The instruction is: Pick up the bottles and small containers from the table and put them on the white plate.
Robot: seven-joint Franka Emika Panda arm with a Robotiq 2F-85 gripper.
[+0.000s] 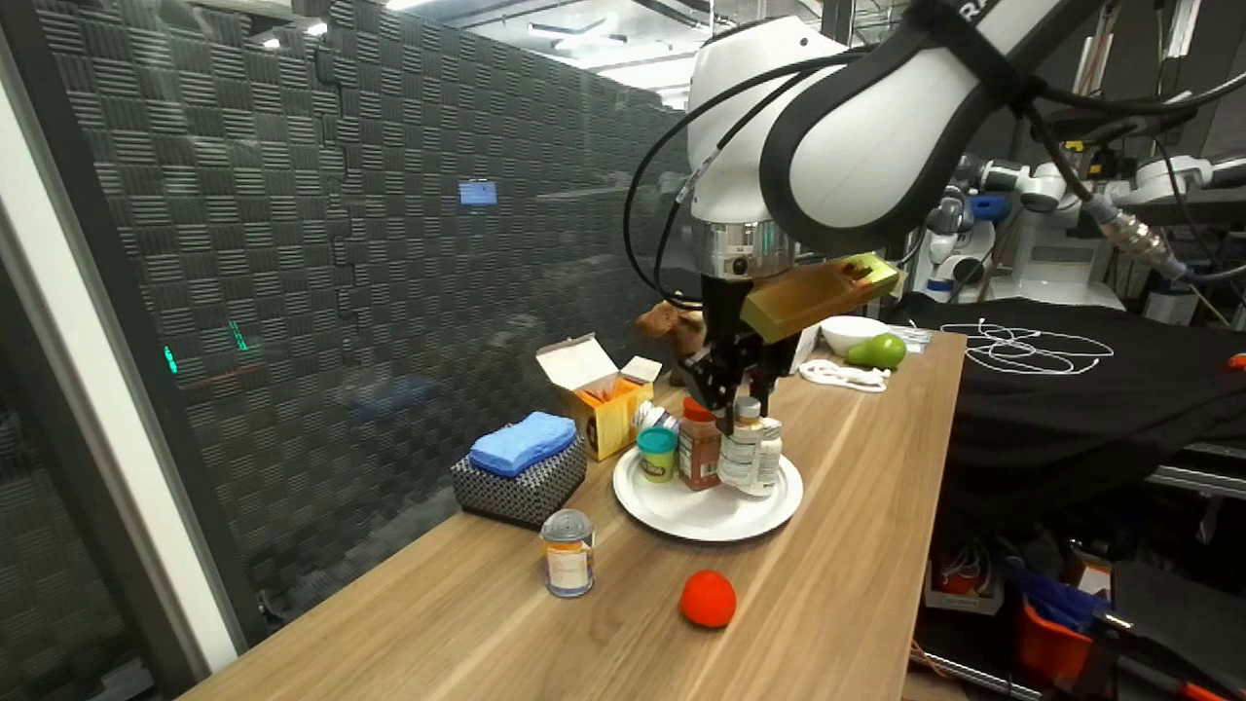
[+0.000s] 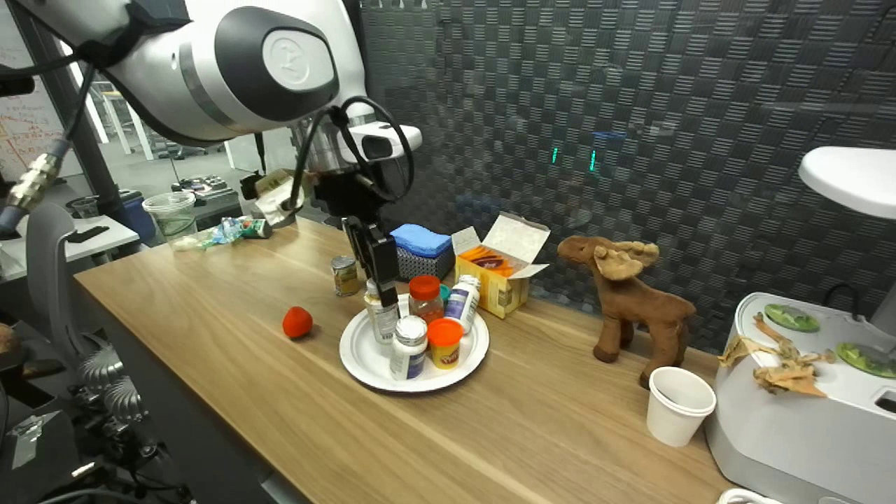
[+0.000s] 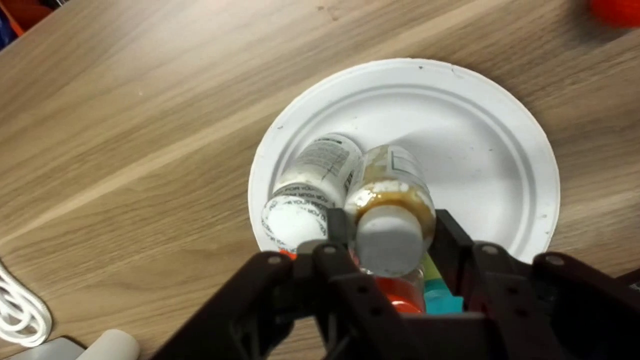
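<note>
**You've got the grey-capped bottle (image 3: pixel 392 202)**

Your gripper (image 3: pixel 392 224) is clamped on it, jaws bottle-wide, over the white plate (image 3: pixel 482 150); can't tell if it's touching. Wrist view: white bottle (image 3: pixel 311 187) right beside it at 9 o'clock, red-capped jar (image 3: pixel 399 291) at 6. In an exterior view: silvery can (image 1: pixel 568 557) on the table (image 1: pixel 827 594) at 8 o'clock from the plate, round red thing (image 1: pixel 708 599) at 6.

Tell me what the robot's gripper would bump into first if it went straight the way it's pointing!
Probably the white plate: the gripper points down at it, holding a grey-capped pill bottle whose base would land first. It may be touching; depth is unclear.
</note>
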